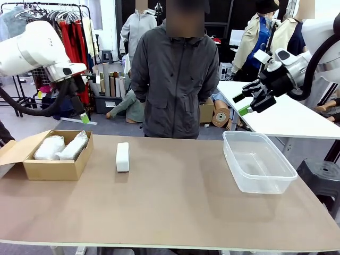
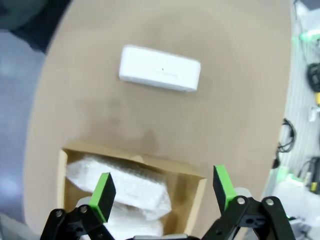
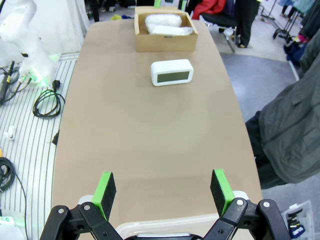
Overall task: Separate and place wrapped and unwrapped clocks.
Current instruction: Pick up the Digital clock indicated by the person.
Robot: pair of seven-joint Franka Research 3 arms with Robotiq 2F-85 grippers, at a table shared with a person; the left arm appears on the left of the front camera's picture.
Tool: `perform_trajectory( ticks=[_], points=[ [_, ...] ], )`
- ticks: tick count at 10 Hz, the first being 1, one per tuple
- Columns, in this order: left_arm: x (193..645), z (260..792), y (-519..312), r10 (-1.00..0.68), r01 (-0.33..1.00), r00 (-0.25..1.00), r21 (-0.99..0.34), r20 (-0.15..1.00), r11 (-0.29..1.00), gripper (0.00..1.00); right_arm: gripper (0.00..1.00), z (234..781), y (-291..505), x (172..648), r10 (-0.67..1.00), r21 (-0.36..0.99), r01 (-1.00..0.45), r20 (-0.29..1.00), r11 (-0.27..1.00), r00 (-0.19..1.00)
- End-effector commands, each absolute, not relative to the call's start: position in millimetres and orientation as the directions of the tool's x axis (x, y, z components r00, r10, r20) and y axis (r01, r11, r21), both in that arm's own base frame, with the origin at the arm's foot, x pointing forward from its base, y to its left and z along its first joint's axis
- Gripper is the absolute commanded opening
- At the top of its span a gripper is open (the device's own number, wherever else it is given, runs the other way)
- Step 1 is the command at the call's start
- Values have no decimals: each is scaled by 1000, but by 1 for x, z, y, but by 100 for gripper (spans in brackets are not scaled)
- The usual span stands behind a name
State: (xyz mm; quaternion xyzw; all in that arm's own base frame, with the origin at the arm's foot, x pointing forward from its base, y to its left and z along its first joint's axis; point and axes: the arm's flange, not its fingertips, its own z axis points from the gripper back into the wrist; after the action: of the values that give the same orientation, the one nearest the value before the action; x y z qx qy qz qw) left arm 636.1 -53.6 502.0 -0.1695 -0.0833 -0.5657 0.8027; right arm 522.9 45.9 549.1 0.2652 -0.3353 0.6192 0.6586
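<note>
Wrapped clocks point(image 1: 58, 147) lie in the box point(image 1: 53, 170) at frame left; bare clock point(image 1: 122, 156) waits mid-bench point(image 1: 175, 207); both jaws spread wide

Brown worktop point(image 1: 175, 207), open cardboard box point(image 1: 53, 169) at its left end, clear plastic tub point(image 1: 232, 159) at right, person in dark grey jacket point(image 1: 175, 74) standing beyond, clothes rack point(image 1: 69, 26) behind, white table point(image 1: 287, 117) at rear right.
</note>
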Motion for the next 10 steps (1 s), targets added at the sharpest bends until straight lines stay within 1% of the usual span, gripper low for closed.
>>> perform_trajectory(
  ticks=[1, 3, 5, 6, 8, 9, 10],
  points=[
    [630, 521, -48, -856, 986, 164, -77, 489, 145, 100, 100, 552, 47, 522, 638, -68, -994, 770, 89, 4],
    [622, 540, -31, -800, 998, 36, 23, 598, 62, 100, 100, 552, 47, 522, 638, -68, -994, 770, 89, 4],
    [615, 554, -16, -729, 996, -47, 86, 683, 16, 100, 100, 552, 47, 522, 638, -68, -994, 770, 89, 4],
    [611, 561, -9, -702, 994, -84, 109, 707, -8, 100, 100, 552, 47, 522, 638, -68, -994, 770, 89, 4],
    [603, 563, 3, -643, 993, -116, 106, 757, -54, 100, 100, 552, 47, 522, 638, -68, -994, 770, 89, 4],
    [600, 561, 7, -629, 993, -114, 97, 769, -62, 100, 100, 552, 47, 522, 638, -68, -994, 770, 89, 4],
    [600, 559, 11, -630, 995, -96, 89, 770, -42, 100, 100, 552, 47, 522, 638, -68, -994, 770, 89, 4]
  ],
)
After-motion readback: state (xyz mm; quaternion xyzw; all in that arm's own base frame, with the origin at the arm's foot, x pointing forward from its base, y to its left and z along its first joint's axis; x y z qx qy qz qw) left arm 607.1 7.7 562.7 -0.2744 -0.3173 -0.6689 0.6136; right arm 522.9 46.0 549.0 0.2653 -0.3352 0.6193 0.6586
